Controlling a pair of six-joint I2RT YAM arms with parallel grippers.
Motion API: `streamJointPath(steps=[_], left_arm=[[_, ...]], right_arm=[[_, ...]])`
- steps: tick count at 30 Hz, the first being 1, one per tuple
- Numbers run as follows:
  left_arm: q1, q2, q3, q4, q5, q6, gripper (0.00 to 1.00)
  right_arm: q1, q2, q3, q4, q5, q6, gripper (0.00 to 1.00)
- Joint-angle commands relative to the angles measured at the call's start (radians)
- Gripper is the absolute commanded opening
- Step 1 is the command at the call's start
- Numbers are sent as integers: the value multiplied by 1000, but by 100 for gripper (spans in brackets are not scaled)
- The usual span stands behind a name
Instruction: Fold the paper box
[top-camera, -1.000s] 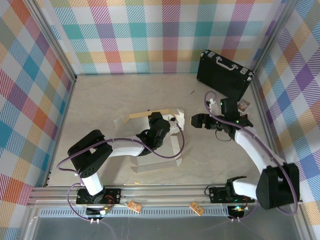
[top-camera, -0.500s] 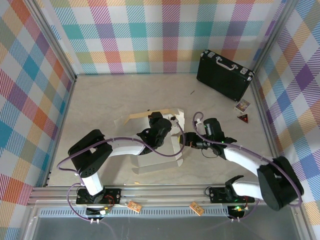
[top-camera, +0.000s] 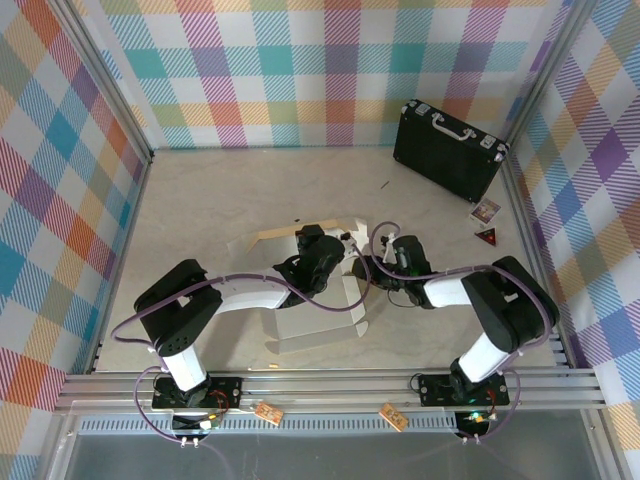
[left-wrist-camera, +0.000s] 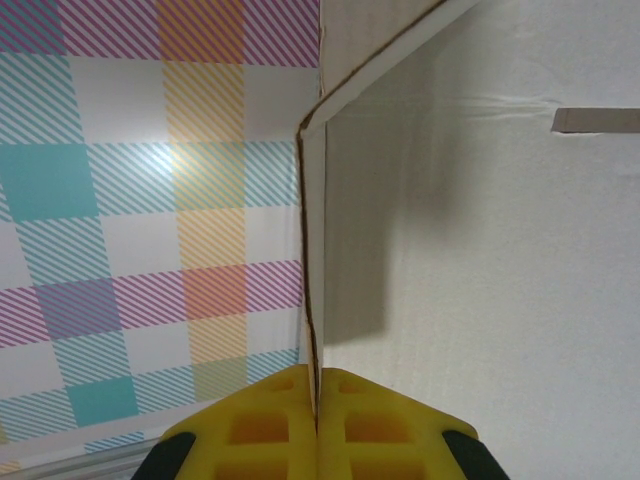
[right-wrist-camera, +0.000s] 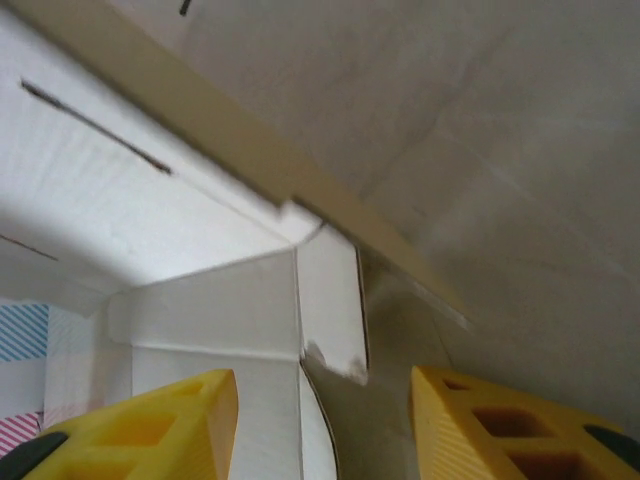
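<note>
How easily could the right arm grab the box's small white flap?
Likely yes: the right tool is open, and the small flap of the paper box lies just ahead between its fingers, nothing blocking.

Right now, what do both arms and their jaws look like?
The left arm and right arm are white links with black joint housings; a purple cable runs along each. The jaws are bright yellow moulded blocks with rectangular recesses.

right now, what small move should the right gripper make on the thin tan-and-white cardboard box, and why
Probably close the right gripper on the small white corner flap: it sits between the open jaws, while the left gripper pinches a wall of the cardboard box.
</note>
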Motion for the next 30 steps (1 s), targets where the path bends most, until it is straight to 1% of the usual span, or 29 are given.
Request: streamJointPath(steps=[1, 3, 6, 10, 14, 15, 18, 22, 28, 29, 30], left_arm=[[-11, -24, 16, -49, 8, -31, 0], [-11, -22, 17, -50, 8, -32, 0], [-11, -17, 16, -50, 5, -35, 0], [-11, -13, 18, -50, 4, -37, 0], [-11, -15, 20, -53, 3, -40, 0], [-11, -15, 21, -55, 2, -43, 0], [-11, -16, 18, -59, 2, -45, 0], [-12, -22, 18, -58, 6, -49, 0], [-13, -30, 36, -103, 18, -103, 0], [-13, -23, 36, -103, 16, -102, 0], [-18, -10, 41, -111, 10, -95, 0]], right_arm=[[8, 65, 46, 138, -6, 36, 48], [9, 101, 66, 198, -73, 68, 43], [21, 101, 75, 268, -114, 91, 41], [27, 85, 56, 384, -144, 65, 39], [27, 147, 95, 414, -245, 72, 37], [25, 173, 101, 423, -258, 76, 36], [22, 204, 63, 500, -238, 86, 35], [13, 205, 71, 452, -253, 65, 36], [12, 193, 94, 373, -274, 45, 36], [11, 169, 94, 330, -271, 28, 36], [6, 130, 102, 244, -267, -7, 36]])
